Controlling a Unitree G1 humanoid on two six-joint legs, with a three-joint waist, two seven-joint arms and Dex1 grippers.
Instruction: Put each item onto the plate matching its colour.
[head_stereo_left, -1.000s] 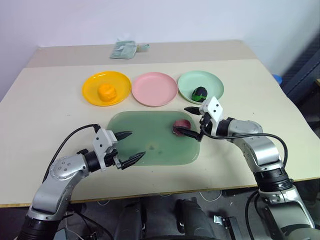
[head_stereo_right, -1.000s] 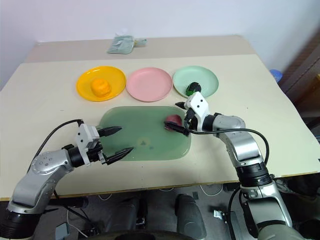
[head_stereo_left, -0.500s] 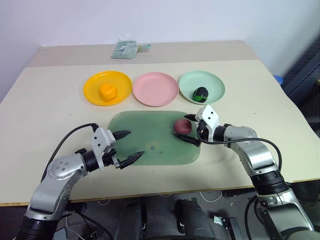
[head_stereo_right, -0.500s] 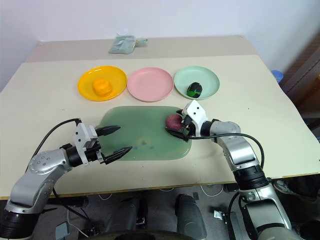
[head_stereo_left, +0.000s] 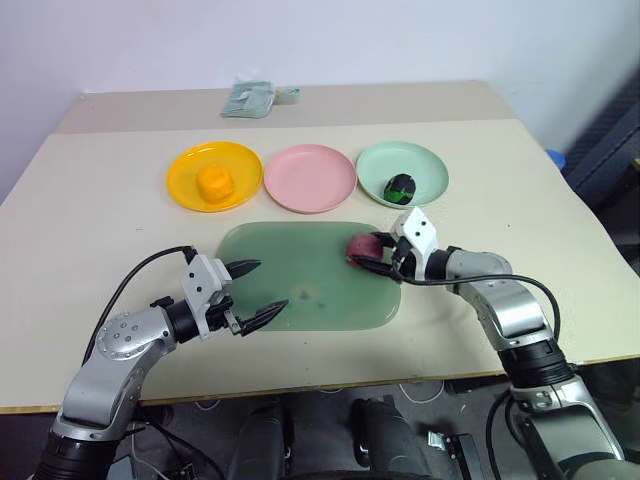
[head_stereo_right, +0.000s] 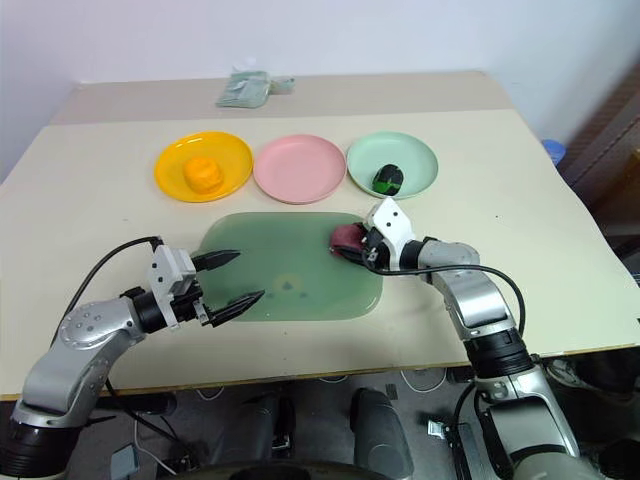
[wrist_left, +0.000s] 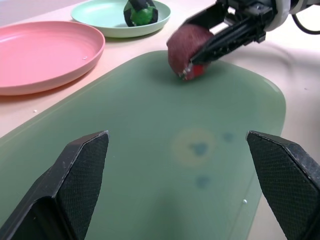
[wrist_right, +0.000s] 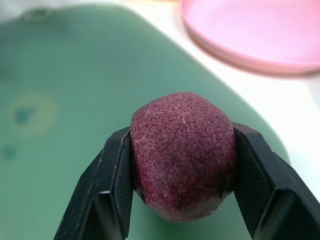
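Observation:
The maroon red item (wrist_right: 182, 155) rests on the right end of the green board (head_stereo_left: 300, 290), and my right gripper (head_stereo_left: 370, 253) is shut on it, one finger on each side. Over the board's left part my left gripper (head_stereo_left: 258, 290) hangs open, holding nothing. The lumpy orange-yellow item (head_stereo_left: 213, 184) lies on the yellow plate (head_stereo_left: 180, 168). The dark green and black item (head_stereo_left: 400, 186) lies on the mint green plate (head_stereo_left: 428, 168). Between those two stands the pink plate (head_stereo_left: 310, 178), with nothing on it.
The three plates stand in a row just behind the board. A folded greenish cloth (head_stereo_left: 250, 98) lies at the table's far edge. Bare tabletop stretches to both sides of the board, and the front edge runs close beneath my arms.
My right gripper, open around the maroon item a moment ago, has shut on it. The left gripper has stayed where it was, open.

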